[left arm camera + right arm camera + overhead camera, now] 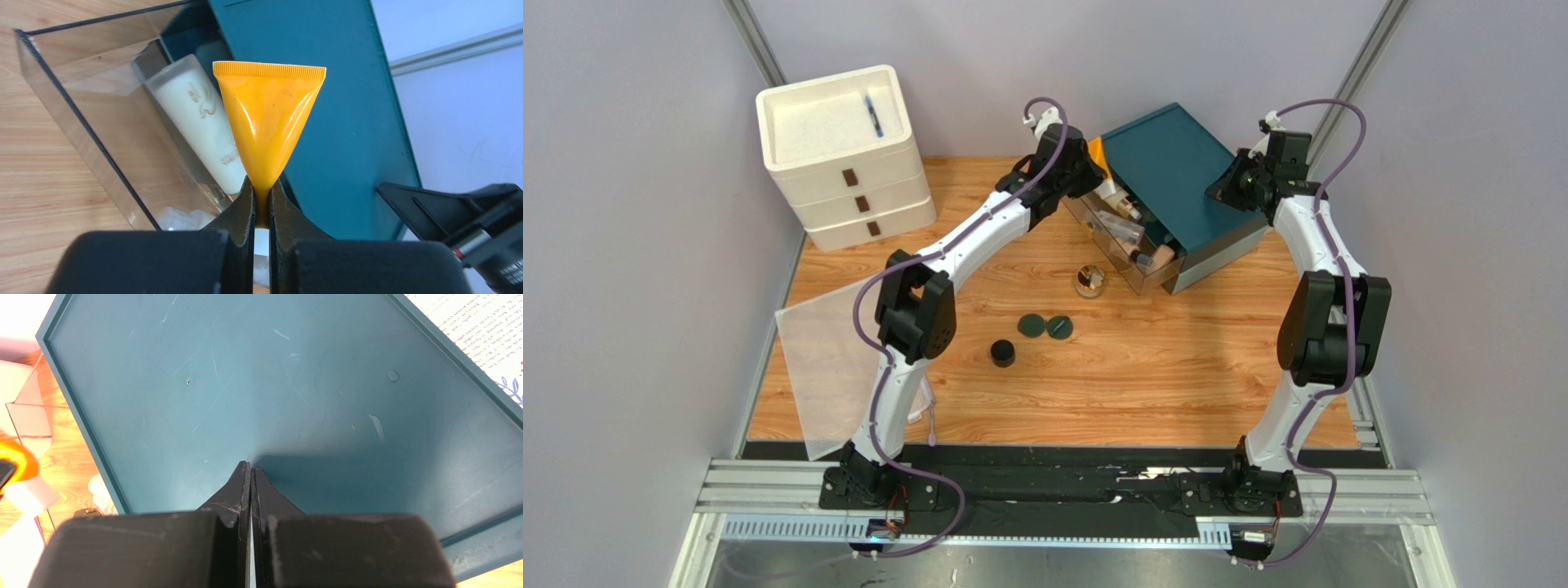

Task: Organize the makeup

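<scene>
My left gripper [261, 196] is shut on the orange tube [269, 122] and holds it over the clear open drawer [80, 131] of the teal box [1169, 165]. A cream bottle [199, 125] lies in that drawer. In the top view the left gripper [1090, 172] is at the drawer's far end, the orange tube [1096, 152] just showing. My right gripper [250, 471] is shut and empty, its tips on the teal lid [294, 386]. Two dark green compacts [1046, 326], a black jar [1003, 354] and a gold-lidded jar [1090, 282] stand on the table.
A white three-drawer unit [848, 153] stands at the back left, with a blue pen [874, 118] in its top tray. A translucent sheet [824, 368] lies at the left by my left arm. The drawer [1124, 245] holds several beige bottles.
</scene>
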Controlling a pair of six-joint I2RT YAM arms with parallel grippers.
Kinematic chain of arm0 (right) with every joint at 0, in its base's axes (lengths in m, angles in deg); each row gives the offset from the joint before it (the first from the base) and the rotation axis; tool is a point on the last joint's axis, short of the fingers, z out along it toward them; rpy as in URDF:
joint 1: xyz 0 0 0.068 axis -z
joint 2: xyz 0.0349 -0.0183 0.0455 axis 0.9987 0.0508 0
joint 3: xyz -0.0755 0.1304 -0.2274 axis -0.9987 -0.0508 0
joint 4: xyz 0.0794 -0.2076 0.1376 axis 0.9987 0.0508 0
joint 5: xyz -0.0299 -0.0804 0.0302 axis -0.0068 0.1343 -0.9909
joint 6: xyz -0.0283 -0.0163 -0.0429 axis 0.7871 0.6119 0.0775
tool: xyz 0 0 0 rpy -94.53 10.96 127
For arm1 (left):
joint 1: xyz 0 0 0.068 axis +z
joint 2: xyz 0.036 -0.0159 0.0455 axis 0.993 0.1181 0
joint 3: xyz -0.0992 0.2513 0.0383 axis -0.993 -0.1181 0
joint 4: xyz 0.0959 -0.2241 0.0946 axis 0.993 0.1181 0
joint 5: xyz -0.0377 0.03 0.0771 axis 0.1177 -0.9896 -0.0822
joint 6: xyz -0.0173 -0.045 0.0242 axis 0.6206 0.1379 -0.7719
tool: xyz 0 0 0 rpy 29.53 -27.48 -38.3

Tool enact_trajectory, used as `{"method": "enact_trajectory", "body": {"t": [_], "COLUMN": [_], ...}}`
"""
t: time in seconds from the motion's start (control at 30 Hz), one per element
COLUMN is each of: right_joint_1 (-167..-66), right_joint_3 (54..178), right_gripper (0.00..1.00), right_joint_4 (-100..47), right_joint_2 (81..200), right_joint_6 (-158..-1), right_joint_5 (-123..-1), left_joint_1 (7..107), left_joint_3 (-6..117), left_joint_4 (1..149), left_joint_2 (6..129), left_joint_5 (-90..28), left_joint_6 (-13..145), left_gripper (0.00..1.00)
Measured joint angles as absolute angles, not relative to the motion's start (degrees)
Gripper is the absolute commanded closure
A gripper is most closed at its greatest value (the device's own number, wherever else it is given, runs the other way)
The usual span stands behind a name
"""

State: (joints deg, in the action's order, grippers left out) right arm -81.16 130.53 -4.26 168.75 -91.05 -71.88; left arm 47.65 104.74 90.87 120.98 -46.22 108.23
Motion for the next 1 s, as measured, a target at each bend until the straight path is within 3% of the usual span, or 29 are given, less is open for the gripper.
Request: {"method": "enact_trajectory", "body": {"t": [0.03, 0.1, 0.13, 0.2, 0.3, 0.47, 0.5, 0.57, 0.6, 0.8, 1.0], "right_joint_1": [-81.2, -81.2, -81.2, -81.2, -81.2, -81.2, -81.2, -81.2, -81.2, -81.2, -81.2], "right_joint_3": [130.5, 130.5, 130.5, 130.5, 130.5, 130.5, 130.5, 130.5, 130.5, 130.5, 130.6], "right_gripper": [1.00, 1.00, 1.00, 1.00, 1.00, 1.00, 1.00, 1.00, 1.00, 1.00, 1.00], "right_joint_4": [-4.3, -4.3, -4.3, -4.3, -4.3, -4.3, -4.3, -4.3, -4.3, -4.3, -4.2], "right_joint_2": [168.8, 168.8, 168.8, 168.8, 168.8, 168.8, 168.8, 168.8, 168.8, 168.8, 168.8], "right_joint_6": [-91.1, -91.1, -91.1, -91.0, -91.0, -90.9, -90.9, -90.9, -90.9, -90.9, -90.9], "right_joint_5": [-71.9, -71.9, -71.9, -71.9, -71.9, -71.9, -71.9, -71.9, -71.9, -71.9, -71.9], "left_joint_1": [47.8, 48.2, 48.5, 48.7, 49.0, 49.5, 49.6, 49.9, 49.9, 52.0, 53.8], "left_joint_3": [105.2, 105.8, 105.8, 106.3, 107.3, 107.5, 107.1, 104.0, 101.9, 83.8, 77.1], "left_joint_4": [91.5, 92.7, 93.0, 93.7, 94.2, 93.7, 93.6, 92.9, 92.8, 92.2, 92.3], "left_joint_2": [121.5, 121.9, 121.9, 122.0, 122.0, 121.6, 121.3, 119.3, 117.9, 105.8, 104.4], "left_joint_5": [-46.4, -46.5, -46.7, -47.0, -46.7, -44.8, -44.5, -43.8, -43.7, -42.7, -40.2], "left_joint_6": [108.4, 108.6, 109.0, 109.6, 109.8, 107.7, 107.5, 106.7, 106.7, 108.3, 111.6], "left_gripper": [0.58, 0.34, 0.01, 0.00, 0.04, 0.26, 0.46, 0.75, 1.00, 1.00, 1.00]}}
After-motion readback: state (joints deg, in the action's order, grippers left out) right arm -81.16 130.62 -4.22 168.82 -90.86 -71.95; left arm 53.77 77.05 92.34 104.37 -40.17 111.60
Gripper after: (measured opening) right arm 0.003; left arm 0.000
